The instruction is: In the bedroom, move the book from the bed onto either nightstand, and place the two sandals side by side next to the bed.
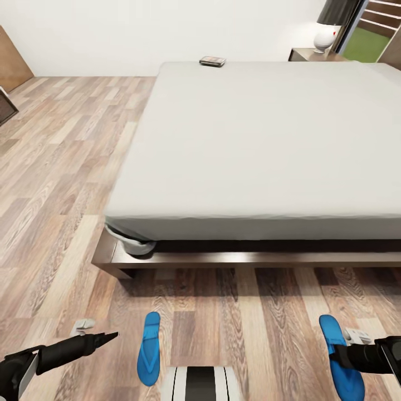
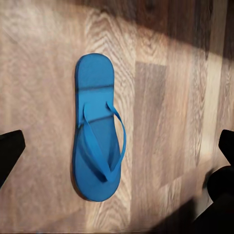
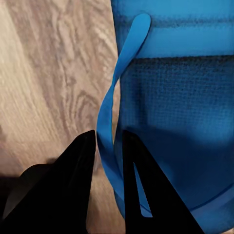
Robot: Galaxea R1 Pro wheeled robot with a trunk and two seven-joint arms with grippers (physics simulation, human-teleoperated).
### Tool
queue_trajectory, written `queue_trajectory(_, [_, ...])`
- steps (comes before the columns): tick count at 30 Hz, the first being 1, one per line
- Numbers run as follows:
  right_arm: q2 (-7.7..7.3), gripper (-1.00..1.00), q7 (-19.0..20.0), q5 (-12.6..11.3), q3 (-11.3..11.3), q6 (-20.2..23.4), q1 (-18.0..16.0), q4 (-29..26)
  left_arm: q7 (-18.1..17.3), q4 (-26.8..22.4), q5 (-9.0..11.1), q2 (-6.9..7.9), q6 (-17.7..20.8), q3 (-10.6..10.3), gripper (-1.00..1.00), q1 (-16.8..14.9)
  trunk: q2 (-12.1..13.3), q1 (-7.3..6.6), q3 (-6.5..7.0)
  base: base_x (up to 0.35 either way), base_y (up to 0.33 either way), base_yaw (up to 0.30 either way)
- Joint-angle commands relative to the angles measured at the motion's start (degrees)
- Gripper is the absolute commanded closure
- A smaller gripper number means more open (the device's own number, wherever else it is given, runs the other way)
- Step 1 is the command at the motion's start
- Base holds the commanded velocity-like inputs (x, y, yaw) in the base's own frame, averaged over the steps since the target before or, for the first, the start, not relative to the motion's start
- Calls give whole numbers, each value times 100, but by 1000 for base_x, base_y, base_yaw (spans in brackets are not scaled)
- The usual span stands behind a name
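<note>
The book (image 1: pixel 212 61) lies at the far edge of the white bed (image 1: pixel 262 145). A nightstand (image 1: pixel 305 54) stands beyond the bed's far right corner. One blue sandal (image 1: pixel 148 348) lies flat on the floor before the bed's foot. My left gripper (image 1: pixel 100 333) hovers open just left of it. In the left wrist view this sandal (image 2: pixel 97 131) lies between the wide-apart fingers (image 2: pixel 10 148). The other sandal (image 1: pixel 340 356) is far to the right, and my right gripper (image 1: pixel 350 352) is shut on its thong strap (image 3: pixel 109 122). I cannot tell whether it is lifted.
A white lamp (image 1: pixel 324 38) stands on the nightstand. The bed's dark wooden frame (image 1: pixel 167 259) juts out low at floor level. Wood-plank floor (image 1: pixel 61 167) runs along the bed's left side. My own base (image 1: pixel 200 383) shows between the sandals.
</note>
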Motion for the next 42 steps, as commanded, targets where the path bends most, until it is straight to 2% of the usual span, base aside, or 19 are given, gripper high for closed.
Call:
queue_trajectory(1, [2, 100, 66, 55, -18, 22, -4, -7, -41, -2, -53, -7, 60, 48, -100, -6, -2, -1, -4, 0, 282, 0])
queue_trajectory(6, [19, 100, 57, 65, -15, 8, -4, -9, -42, -2, -53, -8, 60, 48, -100, -6, -2, -1, -4, 0, 282, 0])
queue_trajectory(7, [95, 100, -13, 72, -16, 6, -4, -9, -39, -2, -53, -8, 60, 48, -100, -6, -2, -1, -4, 0, 282, 0])
queue_trajectory(8, [185, 100, -215, 76, -17, 3, -2, -9, -41, -2, -53, -8, 60, 44, -100, -6, -2, -1, -4, 0, 282, 0])
queue_trajectory(11, [270, 100, -838, 70, -17, -74, -1, -5, -41, -2, -53, -8, 60, 40, -100, -6, -2, -1, -4, 0, 282, 0])
queue_trajectory(15, [322, 100, -1512, 57, -12, -793, -6, 38, -42, -2, -53, -10, 60, 39, -100, -6, -2, -1, -4, 0, 282, 0])
queue_trajectory(18, [347, 100, -2195, 52, -9, -1085, -6, 59, -40, -2, -53, -44, 60, 39, -100, -6, -2, -1, -4, 0, 282, 0])
queue_trajectory(21, [352, 100, -2349, 47, -12, -1131, -7, 128, -36, -2, -58, -76, 60, 39, -100, -6, -2, -1, -4, 0, 282, 0])
queue_trajectory(26, [339, 100, -2354, -47, -19, -1150, -7, 180, -34, -2, -61, -94, 60, 39, -100, -6, -2, -1, -4, 0, 282, 0])
queue_trajectory(27, [338, 100, -2314, -161, -19, -1149, -3, 183, -34, -2, -61, -95, 60, 39, -100, -6, -2, -1, -4, 0, 282, 0])
queue_trajectory(29, [336, 100, -1931, -661, -18, -1148, -1, 185, -34, -1, -62, -95, 60, 39, -100, -6, -2, -1, -4, 0, 282, 0])
queue_trajectory(30, [336, 100, -1583, -968, -18, -1148, -3, 187, -34, 0, -62, -96, 60, 39, -100, -6, -2, -1, -4, 0, 282, 0])
queue_trajectory(32, [336, 100, -1235, -1205, -18, -1145, 0, 190, -34, 14, -62, -96, 60, 39, -100, -6, -2, -1, -4, 0, 282, 0])
queue_trajectory(36, [336, 100, -1025, -1333, -18, -1151, -5, 271, -26, 151, -74, -96, 60, 39, -100, -6, -2, -1, -4, 0, 282, 0])
queue_trajectory(42, [339, 100, -1040, -1330, -18, -1160, -6, 582, -25, 180, -74, -96, 60, 39, -100, -6, -2, -1, -4, 0, 282, 0])
